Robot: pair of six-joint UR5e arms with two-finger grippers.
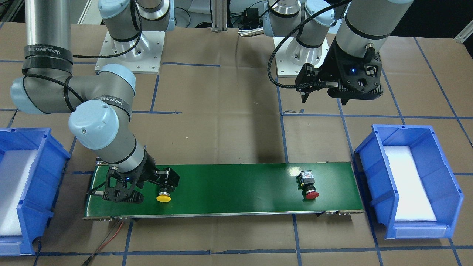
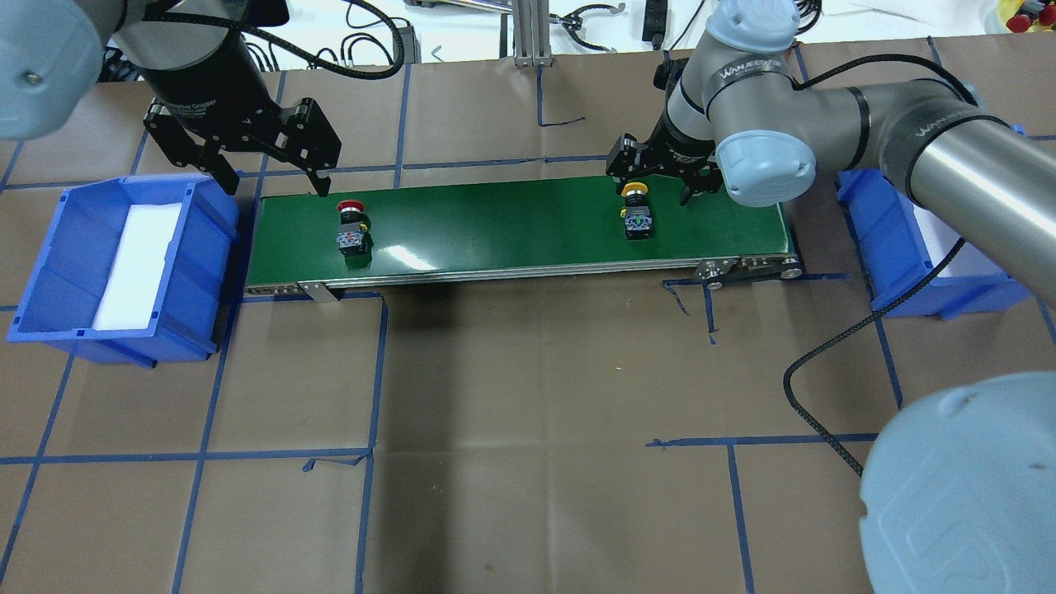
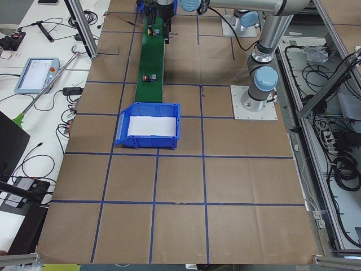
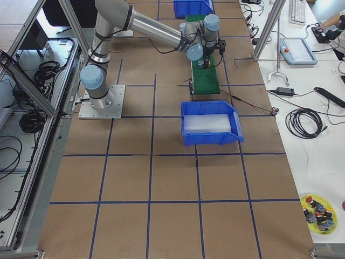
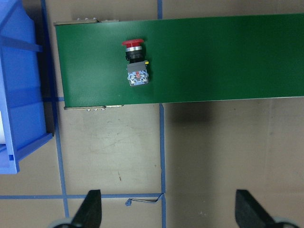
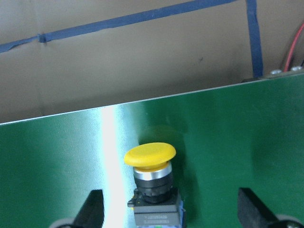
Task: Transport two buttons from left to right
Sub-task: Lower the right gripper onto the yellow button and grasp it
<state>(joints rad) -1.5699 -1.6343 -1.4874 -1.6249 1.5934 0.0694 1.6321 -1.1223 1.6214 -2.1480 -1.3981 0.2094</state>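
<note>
While both buttons lie on the belt, both grippers stand spread and hold nothing

Overhead: the green belt [image 2: 511, 223] runs across the table [image 2: 528, 396]. The red button [image 2: 353, 227] lies on its side near the belt's left end and the yellow button [image 2: 635, 213] near its right end, with a long bare stretch between them. Both caps point to the far edge. The left bin [image 2: 49, 272] sits just beside the left end. The right bin [image 2: 907, 280] is by the right end, partly behind the arm. The left gripper [image 2: 275, 186] hangs over bare table on the near side of the belt, jaws wide. The right gripper [image 2: 652, 183] is at the yellow button, jaws wide.

Front-facing: right gripper low over the belt, one finger just behind the yellow cap; cannot tell if it touches. Left gripper high, well apart from the red button.

Left wrist: fingertips [image 5: 90, 211] far apart, nothing between them. Red button well ahead, bare belt all round it.

Right wrist: yellow button between spread fingertips [image 6: 95, 209], a gap on each side, not gripped.

Side views: grippers too small to judge.
</note>
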